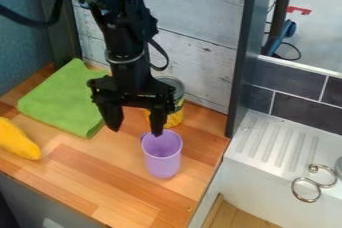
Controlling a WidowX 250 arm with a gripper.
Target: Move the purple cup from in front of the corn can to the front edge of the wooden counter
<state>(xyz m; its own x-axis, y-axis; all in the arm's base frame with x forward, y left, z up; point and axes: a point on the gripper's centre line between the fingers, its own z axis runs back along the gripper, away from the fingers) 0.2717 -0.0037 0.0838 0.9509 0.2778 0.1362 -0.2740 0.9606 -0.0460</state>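
Purple cup (162, 163): upright on the wooden counter (100, 182), near its edge on the sink side, open mouth up.
Gripper (135, 131): hanging over the counter from the top of the view, its two fingers spread wide with nothing held between them. One fingertip is right at the cup's rim — whether it touches, I cannot tell.
Tin can (175, 117): behind the gripper and the cup, close to the plank wall (194, 67), a yellow label around its side, partly hidden by a finger.
Green cloth (63, 99): folded flat on the counter, left of the gripper in the view, one corner close to the other finger.
Yellow object (16, 141): lying at the view's left edge, partly cut off, near the cloth.
White sink unit (250, 172): right of the counter — grooved on top, with two metal rings (306, 190) at its front edge.
Dark tiles (304, 103): behind the sink unit.
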